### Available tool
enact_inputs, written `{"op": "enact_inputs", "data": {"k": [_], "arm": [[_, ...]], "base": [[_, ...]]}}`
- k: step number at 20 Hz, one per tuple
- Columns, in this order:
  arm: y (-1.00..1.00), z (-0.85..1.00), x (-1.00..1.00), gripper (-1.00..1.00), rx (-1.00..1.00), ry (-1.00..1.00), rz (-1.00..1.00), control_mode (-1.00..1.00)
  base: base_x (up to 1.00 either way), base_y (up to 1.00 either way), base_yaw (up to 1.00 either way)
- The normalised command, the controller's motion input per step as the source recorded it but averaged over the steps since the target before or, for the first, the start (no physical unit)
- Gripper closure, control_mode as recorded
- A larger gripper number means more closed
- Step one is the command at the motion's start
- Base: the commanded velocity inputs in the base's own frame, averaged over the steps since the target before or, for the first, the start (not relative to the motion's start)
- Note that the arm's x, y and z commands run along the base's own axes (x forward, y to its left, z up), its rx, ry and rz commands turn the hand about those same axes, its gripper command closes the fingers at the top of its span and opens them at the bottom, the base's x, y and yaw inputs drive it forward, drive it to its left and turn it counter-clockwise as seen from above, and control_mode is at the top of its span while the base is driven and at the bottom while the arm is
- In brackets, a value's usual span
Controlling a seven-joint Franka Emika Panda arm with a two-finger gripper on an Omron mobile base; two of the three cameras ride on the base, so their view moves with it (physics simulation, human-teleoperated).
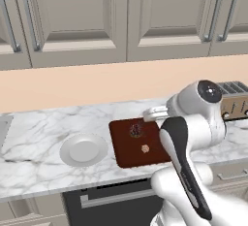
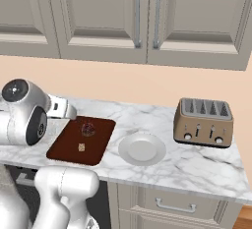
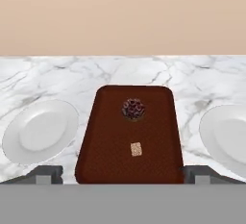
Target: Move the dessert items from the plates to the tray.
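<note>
I see the tray [image 3: 129,136] on the marble bench [image 3: 57,74] holding both desserts: the dark cupcake [image 3: 133,109] toward the wall and the small tan morsel [image 3: 136,149] nearer me, apart from each other. A bare white plate [image 3: 41,130] flanks it on each side. My claw [image 3: 123,175] hangs released above the tray's near edge, gripping nothing. A toaster [image 2: 203,122] stands far right, under beige cabinets [image 2: 147,16].

Tray [image 3: 153,136] between two plates [image 3: 41,130] [image 3: 226,136], holding cupcake [image 3: 133,109] far, tan morsel [image 3: 136,149] near.
</note>
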Motion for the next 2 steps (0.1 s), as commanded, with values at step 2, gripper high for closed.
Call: {"op": "enact_inputs", "data": {"k": [2], "arm": [[-0.21,0.27,-0.69,-1.00,0.02,-0.11,0.00,-1.00]], "base": [[0.00,0.00,0.00]]}}
